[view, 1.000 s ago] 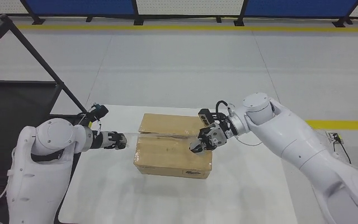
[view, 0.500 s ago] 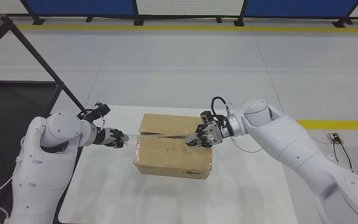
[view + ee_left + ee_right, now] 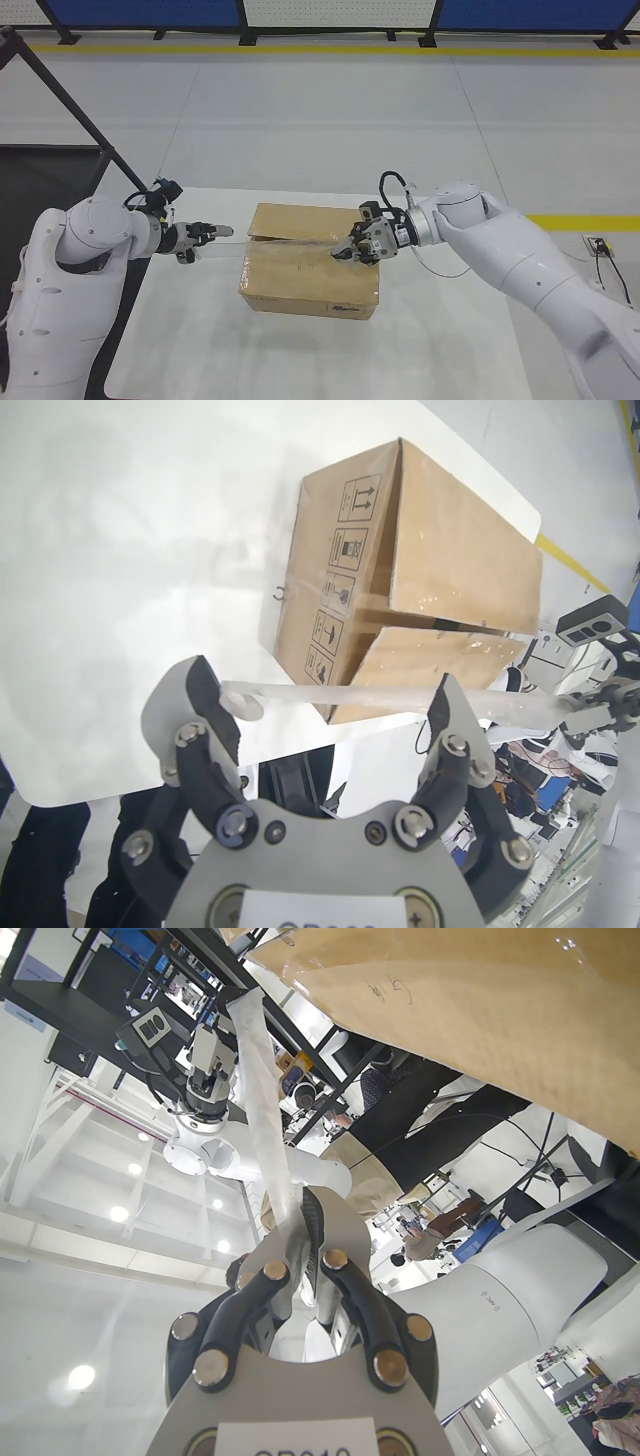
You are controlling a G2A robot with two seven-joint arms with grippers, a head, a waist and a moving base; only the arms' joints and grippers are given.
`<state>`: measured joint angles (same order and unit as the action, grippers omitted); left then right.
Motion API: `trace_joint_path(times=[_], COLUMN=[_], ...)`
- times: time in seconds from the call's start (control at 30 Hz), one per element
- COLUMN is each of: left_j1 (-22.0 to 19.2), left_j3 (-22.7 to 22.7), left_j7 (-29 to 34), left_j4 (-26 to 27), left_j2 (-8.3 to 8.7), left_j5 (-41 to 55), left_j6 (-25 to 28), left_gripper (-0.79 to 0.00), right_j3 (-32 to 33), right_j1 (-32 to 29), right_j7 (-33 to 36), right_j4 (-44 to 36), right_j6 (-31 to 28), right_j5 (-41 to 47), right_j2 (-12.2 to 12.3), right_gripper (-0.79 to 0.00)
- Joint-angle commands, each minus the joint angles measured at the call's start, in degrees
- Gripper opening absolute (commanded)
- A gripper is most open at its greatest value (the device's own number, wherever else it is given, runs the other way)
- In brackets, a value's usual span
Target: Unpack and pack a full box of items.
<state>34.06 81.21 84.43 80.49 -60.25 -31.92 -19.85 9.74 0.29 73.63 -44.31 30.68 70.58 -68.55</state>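
Sitting on the white worktop (image 3: 180, 340), the brown cardboard box (image 3: 310, 275) is crossed by a clear tape strip (image 3: 360, 695), pinched in the closed right hand (image 3: 300, 1223) and ending against one finger pad (image 3: 207, 695) of the wide-open left hand (image 3: 322, 680); the left wrist view reveals a dark gap between its flaps.

A big robot lab hall, smooth grey floor (image 3: 330, 120) with a yellow line (image 3: 330, 48), blue fence panels (image 3: 150, 12) at the back, black racks (image 3: 55, 1003) of gear, round ceiling lights (image 3: 119, 1214)
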Motion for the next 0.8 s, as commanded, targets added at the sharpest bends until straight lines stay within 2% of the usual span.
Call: trace_joint_path(times=[0.0,0.3,0.53,0.67,0.77], left_j1=[0.2,1.1,2.3,5.0,8.2], left_j3=[0.3,1.7,2.7,4.1,6.4], left_j7=[-0.1,-0.8,-2.3,-4.8,-8.9], left_j4=[0.4,1.8,3.5,4.7,4.9], left_j2=[0.25,1.27,1.80,1.68,1.08], left_j5=[0.1,0.9,3.2,10.0,20.9], left_j6=[-0.1,-0.8,-1.9,-3.1,-4.9], left_gripper=[0.000,0.000,0.000,0.000,0.000], right_j3=[0.0,0.0,0.0,0.0,0.0], right_j1=[0.1,0.2,0.8,1.2,1.2], right_j7=[-0.2,-1.5,1.6,3.2,3.9], right_j4=[0.0,1.4,3.0,4.4,5.5], right_j6=[0.2,1.5,-1.6,-3.3,-4.0], right_j5=[0.3,3.0,2.5,2.9,3.3], right_j2=[0.2,0.5,0.2,-0.3,-0.8], right_gripper=[-0.785,-0.785,-0.785,-0.785,-0.785])
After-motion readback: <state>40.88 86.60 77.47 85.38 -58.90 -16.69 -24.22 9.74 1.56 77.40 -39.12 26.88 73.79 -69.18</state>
